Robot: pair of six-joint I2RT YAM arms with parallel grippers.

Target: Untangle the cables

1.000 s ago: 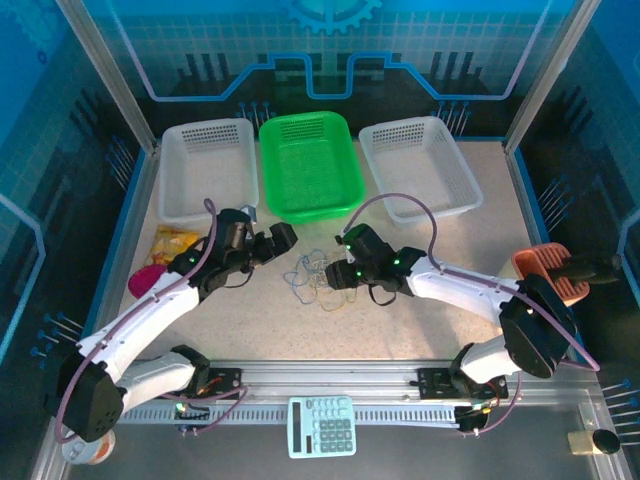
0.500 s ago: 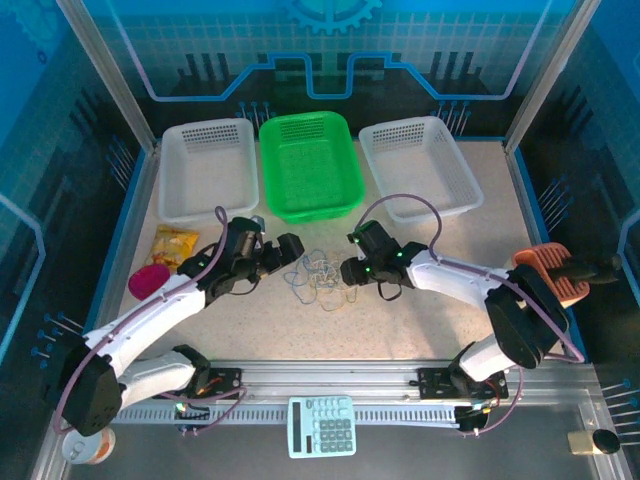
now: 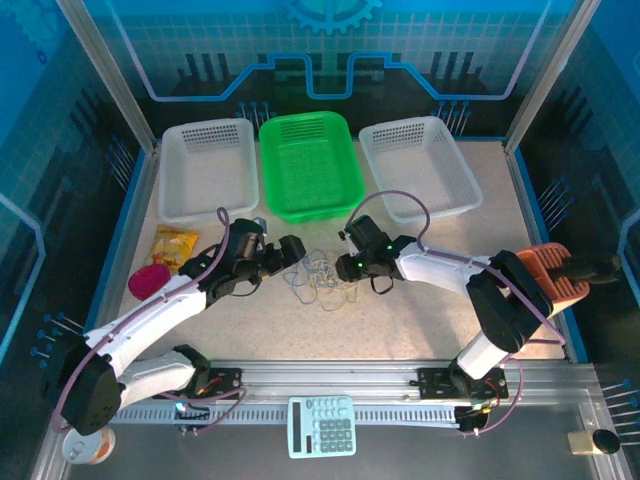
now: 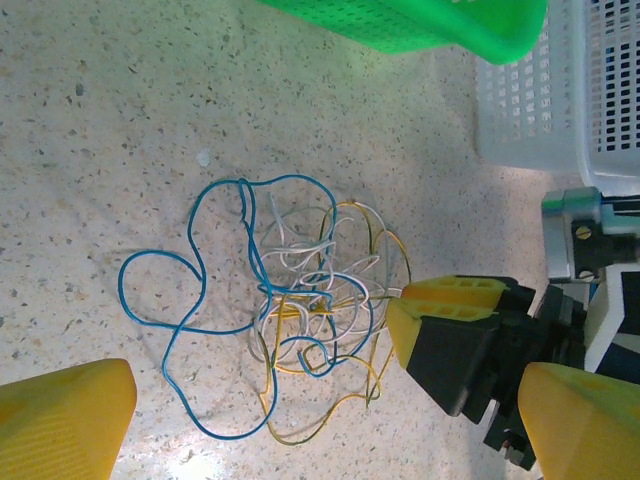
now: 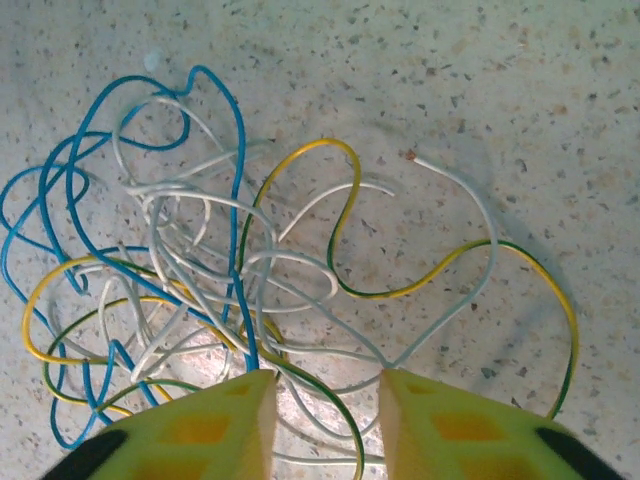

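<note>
Cables point(image 3: 318, 272): blue, white and yellow-green wires tangled mid-frame on the table point(image 3: 385, 330), just below the green basket point(image 3: 308, 165). Left gripper point(image 3: 285, 255) is left of the tangle, jaws wide apart, empty. Right gripper point(image 5: 325, 420) is at the bottom edge of its wrist view, jaws narrowly apart, straddling strands.

The speckled table point(image 3: 420, 320) is carrying three baskets in a row along its far edge: a left white basket point(image 3: 208, 128), a green basket point(image 3: 305, 122) and a right white basket point(image 3: 420, 128). The cables point(image 3: 318, 277) are lying in one loose tangle near the centre. A yellow packet point(image 3: 175, 243) and a pink object point(image 3: 147, 279) are sitting by the left edge.
</note>
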